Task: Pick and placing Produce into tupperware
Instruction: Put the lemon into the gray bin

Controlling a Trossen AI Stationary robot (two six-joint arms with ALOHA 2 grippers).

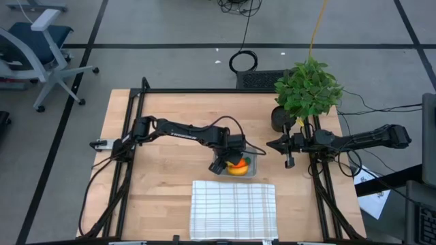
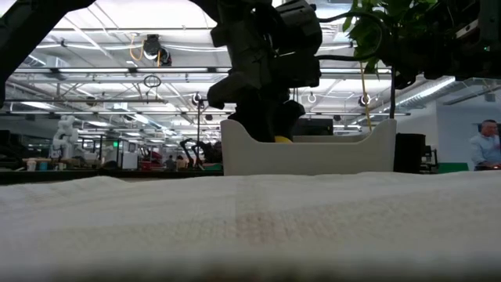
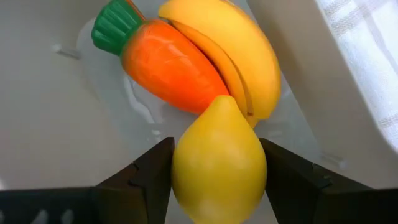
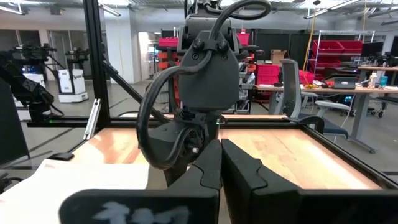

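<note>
**Final Piece Held Over the Tupperware**

The step in hand appeared to be the placing of the last item. The left gripper (image 3: 217, 180) was clamped on the small yellow fruit (image 3: 217, 165), one dark finger (image 3: 152, 171) against each side, low inside the tupperware (image 1: 253, 165) near the centre of the high view. The carrot (image 3: 171, 65) and the banana (image 3: 233, 53) already lay on the container floor, touching each other, in the upper middle of the left wrist frame. The yellow fruit sat just beside them, its pointed end near or against the carrot; contact with the floor could not be confirmed.

The next move likely called for the fingers to part, then a straight lift clear of the container walls so nothing was dragged out.

The right gripper (image 1: 289, 154) waited at centre right of the high view, near the potted plant (image 1: 308, 88), its fingers pressed together and empty. The checked cloth (image 1: 234, 209) lay at lower centre, just beside the tupperware.
</note>
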